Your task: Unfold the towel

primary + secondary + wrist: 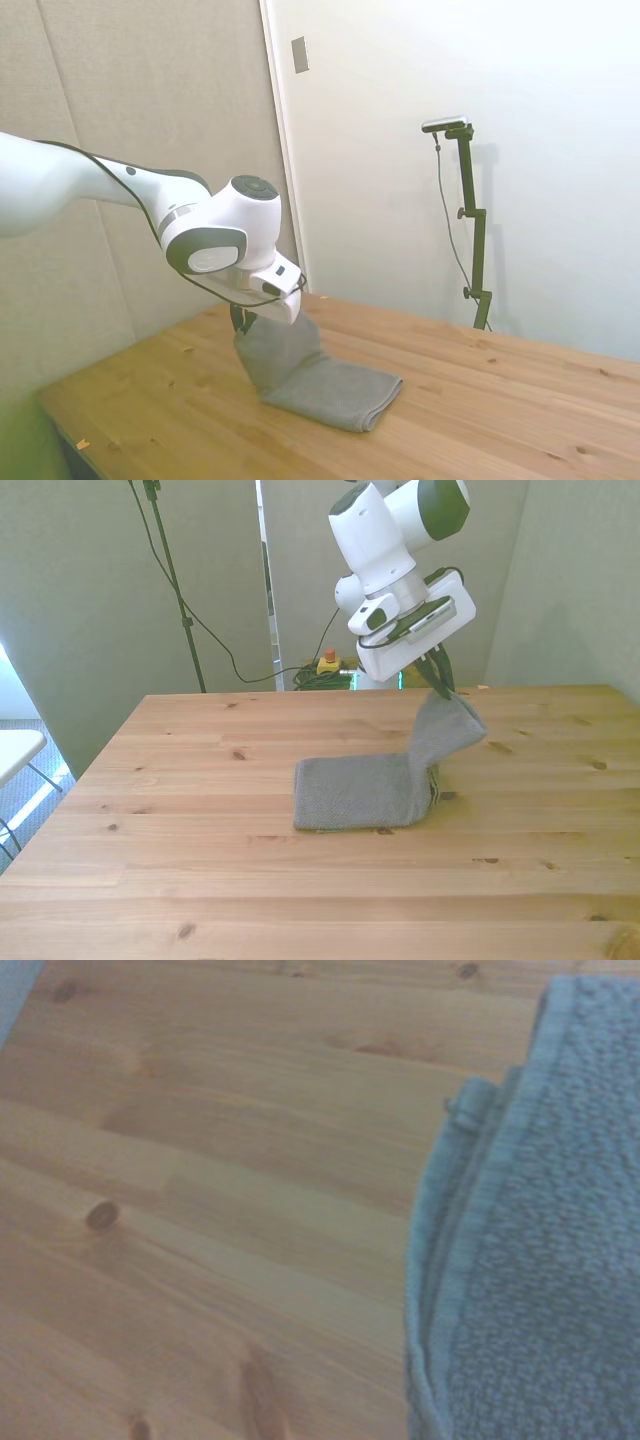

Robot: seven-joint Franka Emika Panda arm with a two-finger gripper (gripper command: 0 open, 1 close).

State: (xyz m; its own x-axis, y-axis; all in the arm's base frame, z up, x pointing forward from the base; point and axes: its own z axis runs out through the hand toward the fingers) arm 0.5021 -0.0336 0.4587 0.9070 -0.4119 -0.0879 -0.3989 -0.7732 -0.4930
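From the side view, you see the claw (240,322) hanging well above the counter (480,400), its dark fingers closed on one edge of the towel (320,380). The grey cloth climbs straight up to the claw in a steep flap, while the rest of it lies flat on the wood, spreading away from the claw toward the near edge of the counter. The arm's white wrist housing sits directly above the pinched edge and covers most of the fingers, so you only catch their dark tips.

From the front view, your claw (438,683) shows as two thin dark fingers pressed together on the towel's (360,792) raised corner. Below the claw the cloth drops in a slanted flap, then bends into a flat, roughly rectangular part that lies on the counter (200,780) and stretches away from the claw toward the front view's left. At the bend under the claw you can make out stacked layers of cloth at the towel's edge.

From the wrist view, you see the towel (540,1260) close up and blurred: looped grey terry with a thick hem and a second layer edge showing beside it. The bare wooden counter (200,1210), with its knots and grain, fills the rest of the view.
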